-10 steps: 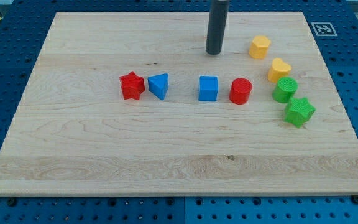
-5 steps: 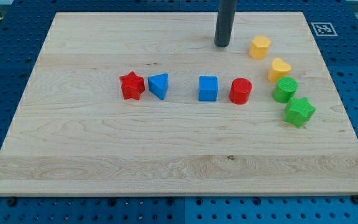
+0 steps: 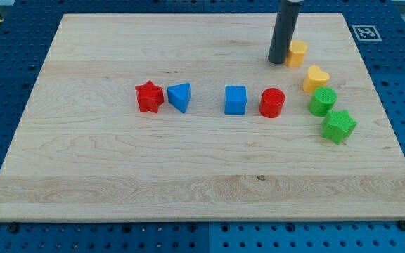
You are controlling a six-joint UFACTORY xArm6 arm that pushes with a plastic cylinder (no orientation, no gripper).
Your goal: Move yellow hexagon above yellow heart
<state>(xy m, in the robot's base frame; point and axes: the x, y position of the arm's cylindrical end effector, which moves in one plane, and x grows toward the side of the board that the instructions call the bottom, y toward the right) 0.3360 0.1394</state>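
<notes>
The yellow hexagon (image 3: pixel 297 53) lies at the board's upper right. The yellow heart (image 3: pixel 316 78) lies just below it and slightly to the view's right. My tip (image 3: pixel 278 61) is down on the board at the hexagon's left side, touching it or nearly so. The dark rod rises from there out of the view's top.
A green round block (image 3: pixel 323 101) and a green star (image 3: pixel 339 126) follow below the heart. A red cylinder (image 3: pixel 272 102), blue cube (image 3: pixel 235 100), blue triangle (image 3: pixel 180 96) and red star (image 3: pixel 149 96) form a row across the middle. The wooden board (image 3: pixel 118 183) ends close to the right of the yellow blocks.
My tip has moved to the view's right, from about mid-board at the top to the yellow hexagon's left side. The hexagon has shifted slightly to the view's right; no other block has visibly moved.
</notes>
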